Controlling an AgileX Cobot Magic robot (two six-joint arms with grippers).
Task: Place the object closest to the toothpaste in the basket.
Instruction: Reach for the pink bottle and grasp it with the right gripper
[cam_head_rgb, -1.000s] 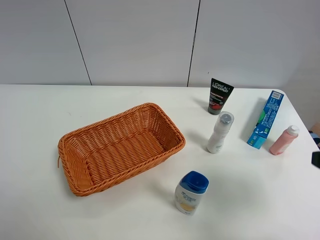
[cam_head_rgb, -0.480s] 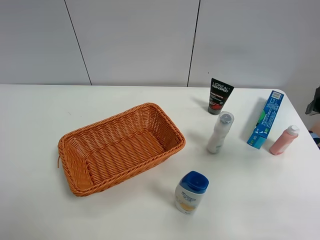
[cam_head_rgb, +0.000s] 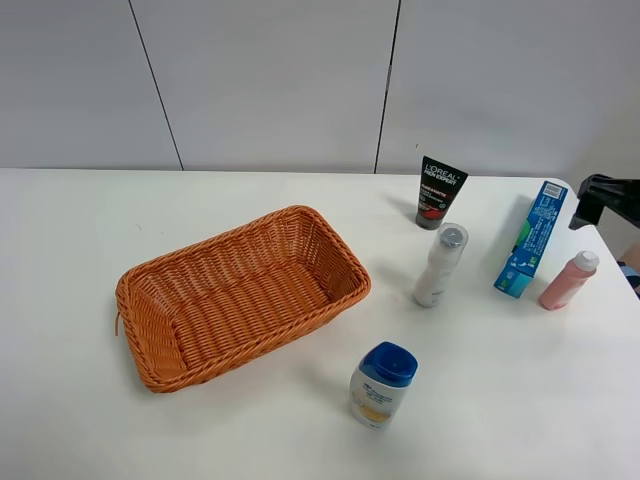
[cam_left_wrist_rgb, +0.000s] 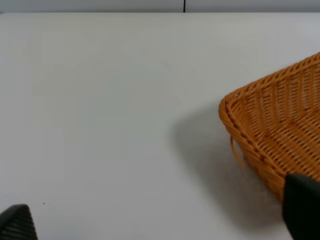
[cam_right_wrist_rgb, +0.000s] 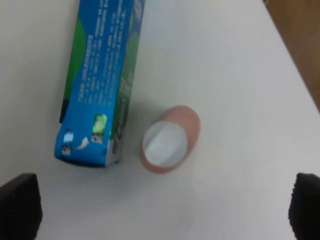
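The blue and green toothpaste box (cam_head_rgb: 531, 239) lies at the right of the table. A pink bottle with a white cap (cam_head_rgb: 567, 281) stands just to its right, the thing nearest to it. In the right wrist view the box (cam_right_wrist_rgb: 102, 80) and the bottle's cap (cam_right_wrist_rgb: 166, 142) lie below my right gripper (cam_right_wrist_rgb: 162, 210), which is open and empty above them. In the high view the right gripper (cam_head_rgb: 592, 198) shows at the right edge. The orange wicker basket (cam_head_rgb: 213, 241) sits left of centre and is empty. My left gripper (cam_left_wrist_rgb: 160, 222) is open over bare table beside the basket's corner (cam_left_wrist_rgb: 250, 145).
A black L'Oreal tube (cam_head_rgb: 440, 193) stands behind a white bottle with a grey cap (cam_head_rgb: 439, 266). A white bottle with a blue cap (cam_head_rgb: 381, 386) stands near the front. The table's right edge runs close to the pink bottle.
My right gripper has come in from the right edge, moving down and left, and now hangs over the pink bottle and toothpaste box. Nothing on the table has moved.
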